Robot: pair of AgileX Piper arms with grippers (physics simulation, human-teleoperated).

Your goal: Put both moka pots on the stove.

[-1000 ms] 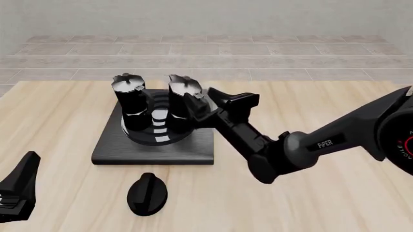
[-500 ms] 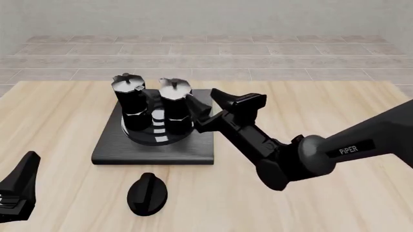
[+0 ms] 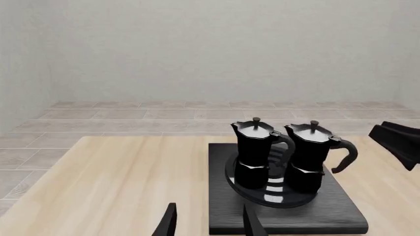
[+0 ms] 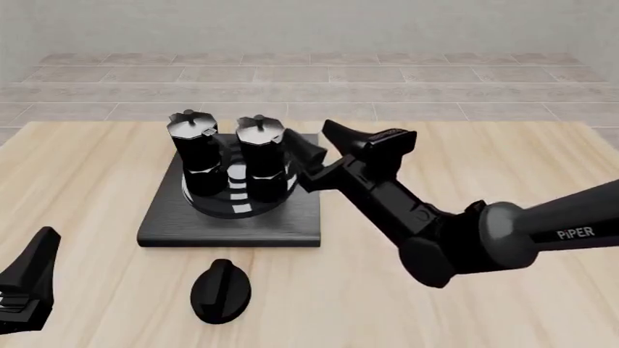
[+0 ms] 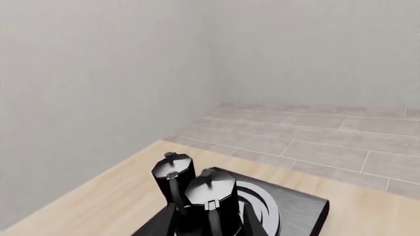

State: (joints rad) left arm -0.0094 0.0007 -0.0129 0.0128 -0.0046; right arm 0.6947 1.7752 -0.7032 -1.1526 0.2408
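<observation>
Both moka pots upright on the stove (image 4: 193, 221), side by side on the burner rings: left moka pot (image 4: 198, 161) and right moka pot (image 4: 261, 159), close together with a narrow gap showing between them. Seen only from the front: an oval black knob (image 4: 222, 291) lying on the desk (image 4: 483, 152), nearer than the stove's near edge and apart from it. Shown only in the left wrist view: the right pot's curved handle (image 3: 345, 155) jutting out sideways past the burner rings.

Right claw (image 4: 334, 148) just beside that handle at the stove's right edge, fingers spread apart and gripping nothing. In the right wrist view, both pots sit between and beyond the two dark fingertips (image 5: 164, 223), handles turned toward the camera. Left claw (image 4: 29, 283) low at the near left corner of the front view, well apart from the stove; left wrist view shows its two fingertips (image 3: 169, 223) parted, with desk and the stove's near left corner between them.

Bare slab around the rings, widest along the near edge. Wide open desk to the left and to the right, only a thin strip beyond the stove.
</observation>
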